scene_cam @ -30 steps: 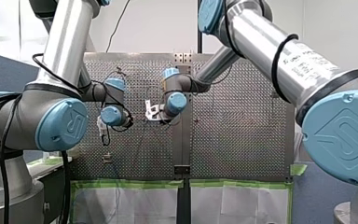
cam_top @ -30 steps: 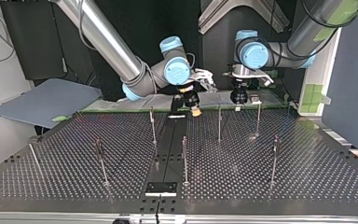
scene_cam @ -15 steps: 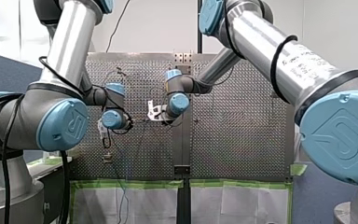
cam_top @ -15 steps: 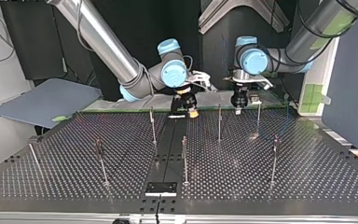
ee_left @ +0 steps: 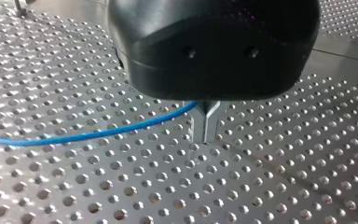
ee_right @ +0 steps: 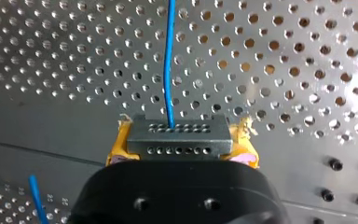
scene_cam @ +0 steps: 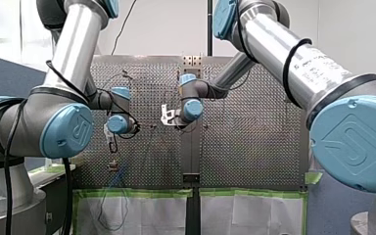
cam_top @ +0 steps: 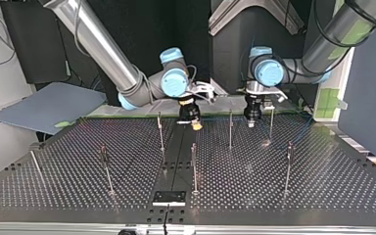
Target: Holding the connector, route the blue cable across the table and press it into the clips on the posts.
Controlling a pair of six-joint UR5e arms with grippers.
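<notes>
In the right wrist view my right gripper [ee_right: 182, 145] has its yellow pads [ee_right: 117, 145] shut on a grey connector [ee_right: 168, 133]. The blue cable [ee_right: 168, 60] runs straight out of the connector over the perforated table. In the left wrist view my left gripper [ee_left: 205, 128] has its metal fingers pressed together low over the table, and the blue cable [ee_left: 98, 134] runs into the notch at their base. In the top view my right gripper [cam_top: 194, 122] hangs near the middle strip and my left gripper [cam_top: 252, 116] between two posts [cam_top: 230, 129].
Several thin metal posts stand on the perforated table [cam_top: 78, 196], among them one [cam_top: 160, 132] beside my right gripper and one [cam_top: 271, 125] beside my left. A dark strip [cam_top: 178, 156] runs down the table's middle. In the front view loose blue cable [scene_cam: 121, 172] hangs over the table's edge.
My right gripper has moved toward the top view's left with the connector. My left gripper has come down toward the table. More blue cable now shows at the front view's table edge.
</notes>
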